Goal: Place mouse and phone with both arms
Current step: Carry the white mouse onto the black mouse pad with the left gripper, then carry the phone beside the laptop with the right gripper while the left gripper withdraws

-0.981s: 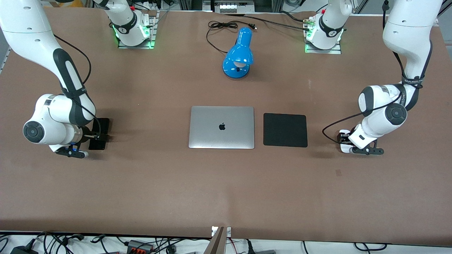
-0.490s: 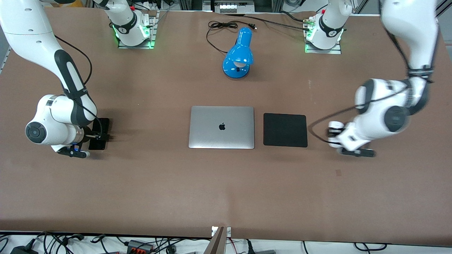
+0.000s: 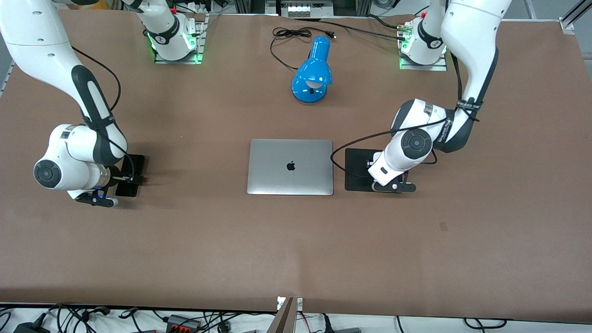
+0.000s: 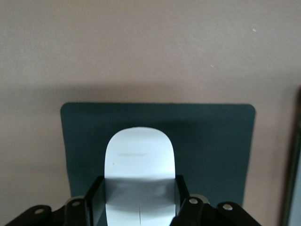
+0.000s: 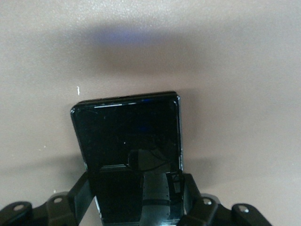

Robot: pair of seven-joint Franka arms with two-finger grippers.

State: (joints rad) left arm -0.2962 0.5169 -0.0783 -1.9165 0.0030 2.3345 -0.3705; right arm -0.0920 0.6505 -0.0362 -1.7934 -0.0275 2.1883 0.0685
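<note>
left gripper (image 4: 139,200) clamps mouse (image 4: 138,162) over pad (image 3: 358,182), laptop's (image 3: 290,166) 3 o'clock | right gripper (image 5: 136,197) clamps phone (image 5: 128,141), laptop's 9 o'clock | progress: both grasped, neither placed

Laptop (image 3: 290,167), pad (image 3: 358,169), lamp (image 3: 312,70) on table (image 3: 296,249)

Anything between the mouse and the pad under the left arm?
Nothing visible. The left tool holds the mouse right over the black pad, whose surface is bare. The laptop sits beside the pad, out of the path.
</note>
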